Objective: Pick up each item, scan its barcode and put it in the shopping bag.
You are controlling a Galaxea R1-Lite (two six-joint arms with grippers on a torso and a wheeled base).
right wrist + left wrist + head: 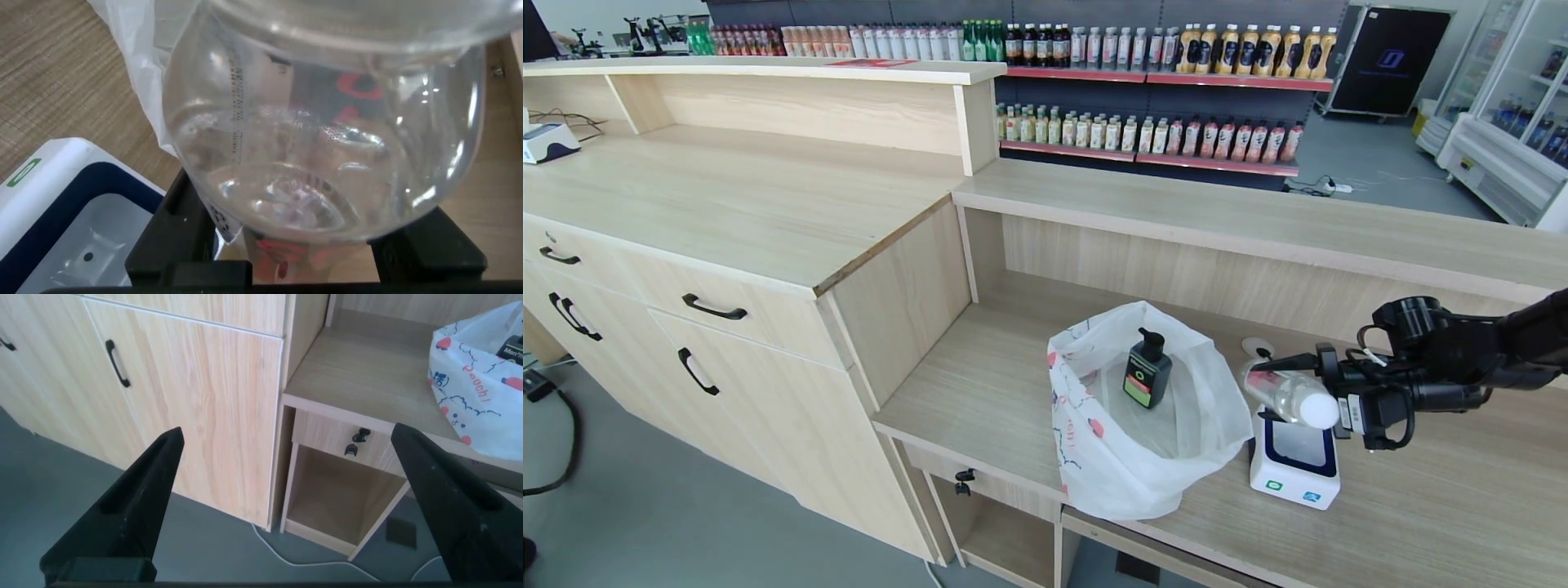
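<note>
Pale wood cabinet (768, 384) with black handles takes up the left of the head view. The left tool (286, 437) hangs in front of it above the grey floor, its two dark fingers wide apart with nothing between them.

Right of the cabinet, the lower bench (980, 384) runs across the middle of the frame. On it, near the front edge at centre, sits the white shopping bag (1094, 441) with red and blue print, its mouth open upward. A dark pump bottle (1147, 371) with a red and green label stands upright inside the bag.

Just right of the bag, touching its side, a white and blue scanner (1294, 469) rests on the bench with its window facing up. Above the scanner, the right tool (1327, 384) is clamped on a clear bottle (1282, 390) with a red label, which it holds roughly level. The end of the bottle nearest the wrist looks white, possibly from glare. The right wrist view shows the bottle's rounded clear end (327, 163) over the scanner (65, 212).

Along the upper edge of the frame, shelves of drinks (1143, 65) stand behind the bench.
</note>
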